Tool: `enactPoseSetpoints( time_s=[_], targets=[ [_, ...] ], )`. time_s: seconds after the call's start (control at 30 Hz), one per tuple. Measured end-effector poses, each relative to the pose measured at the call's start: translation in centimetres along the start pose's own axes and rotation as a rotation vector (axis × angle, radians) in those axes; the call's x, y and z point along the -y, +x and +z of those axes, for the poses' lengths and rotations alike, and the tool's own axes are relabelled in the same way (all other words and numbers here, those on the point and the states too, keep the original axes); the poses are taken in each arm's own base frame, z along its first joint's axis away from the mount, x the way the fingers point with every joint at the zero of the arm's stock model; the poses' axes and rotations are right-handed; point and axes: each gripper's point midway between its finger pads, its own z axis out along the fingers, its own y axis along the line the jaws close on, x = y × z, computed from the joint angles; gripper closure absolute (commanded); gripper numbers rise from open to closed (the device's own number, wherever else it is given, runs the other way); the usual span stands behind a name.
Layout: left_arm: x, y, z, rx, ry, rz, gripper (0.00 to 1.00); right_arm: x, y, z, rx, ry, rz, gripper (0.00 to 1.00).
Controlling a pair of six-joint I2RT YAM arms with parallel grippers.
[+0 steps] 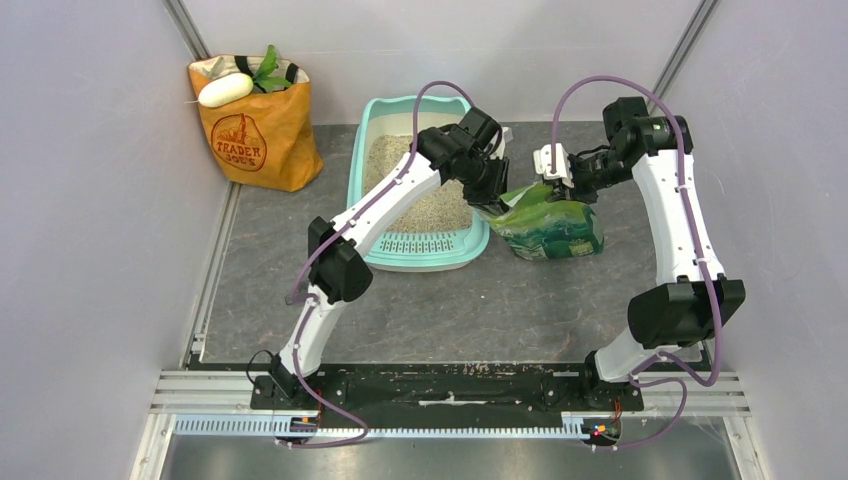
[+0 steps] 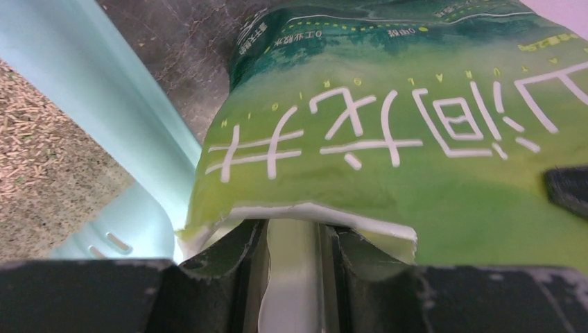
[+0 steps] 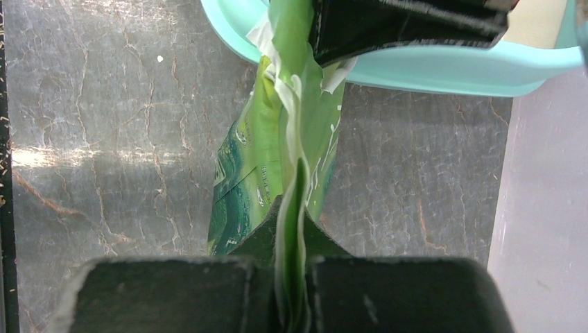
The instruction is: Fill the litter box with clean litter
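Holding the bag (image 1: 555, 228) at 3 o'clock of the box (image 1: 425, 245) | left gripper (image 2: 295, 239): pinching bag | right gripper (image 3: 292, 229): pinching bag | litter (image 1: 388, 165) lies in box; more pouring maybe left.

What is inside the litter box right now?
Beige clean litter covers the litter box floor up to the slotted grate step, which looks bare. The left arm crosses above the middle and hides a diagonal strip of the fill.
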Motion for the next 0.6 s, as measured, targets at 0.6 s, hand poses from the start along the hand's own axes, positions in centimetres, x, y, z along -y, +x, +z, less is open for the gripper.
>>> enactPoseSetpoints(
  time_s=[0.6],
  targets=[
    [-1.1,0.0,0.8,-0.028,0.006,-0.06,0.98,-0.2,-0.5,0.3,0.007,-0.029,-0.108,1.0]
  ],
)
